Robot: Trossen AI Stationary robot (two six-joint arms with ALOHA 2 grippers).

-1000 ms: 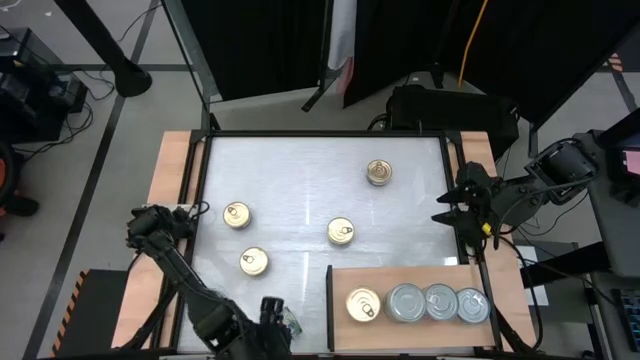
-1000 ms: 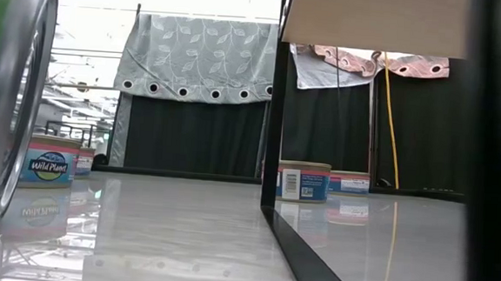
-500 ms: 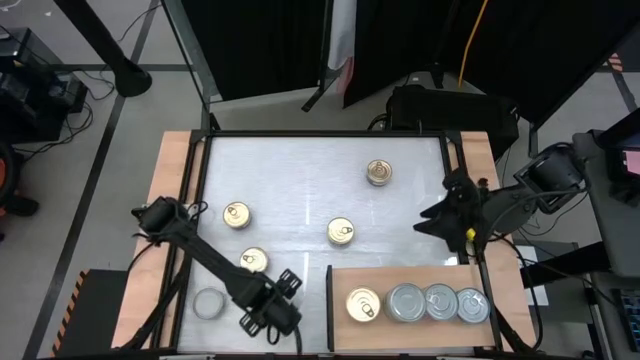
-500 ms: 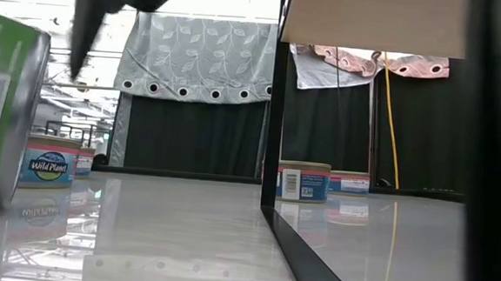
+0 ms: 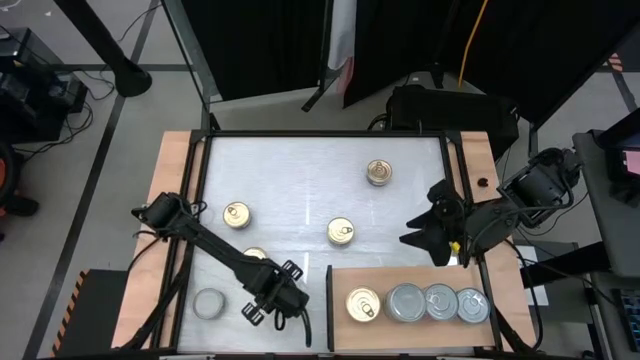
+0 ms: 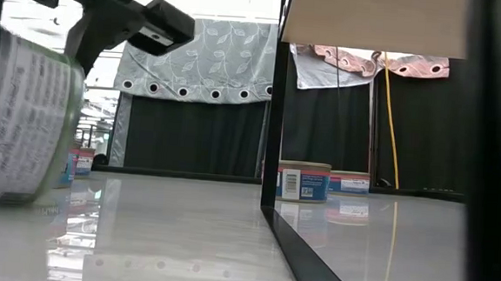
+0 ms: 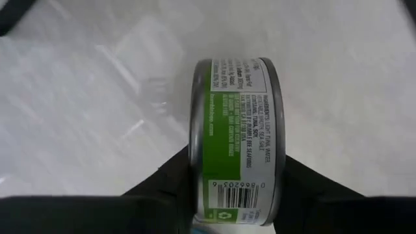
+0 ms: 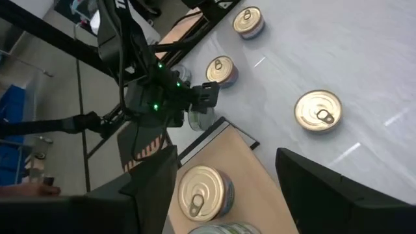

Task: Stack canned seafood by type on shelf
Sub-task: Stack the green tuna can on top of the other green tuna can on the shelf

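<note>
My left gripper [image 5: 275, 297] points down at the table's near edge, left of the shelf [image 5: 400, 275], shut on a green-labelled can [image 7: 237, 136] that stands on edge and leans in the low view [image 6: 25, 118]. On the shelf a gold-topped can [image 5: 363, 305] and three silver-topped cans [image 5: 440, 303] sit flat in a row. Gold-topped cans lie flat on the white table [image 5: 237, 214] [image 5: 340, 232] [image 5: 378, 172], and my left arm half hides another [image 5: 253, 257]. A silver-topped can [image 5: 209, 302] lies near the left corner. My right gripper [image 5: 425, 235] hovers open by the right edge. My left gripper has the can's two flat ends between its two fingers [image 7: 162, 188], one finger against each end's rim [image 7: 195, 156]. The fingers come from above, pointing down. The can is on edge and tilted. Whether its lower rim [image 6: 29, 198] touches the table, I cannot tell.
A black frame runs round the white tabletop [image 5: 300, 190], with wooden strips [image 5: 175, 200] outside it on both sides. The shelf's black post [image 6: 275, 98] stands just right of the held can. Free tabletop lies between the loose cans.
My left arm has swung away from the near edge, and its gripper has come down over the can and turned about its own line. The can, upright on its rim before, now leans. My right gripper has moved from the right edge toward the table's middle and the shelf.
</note>
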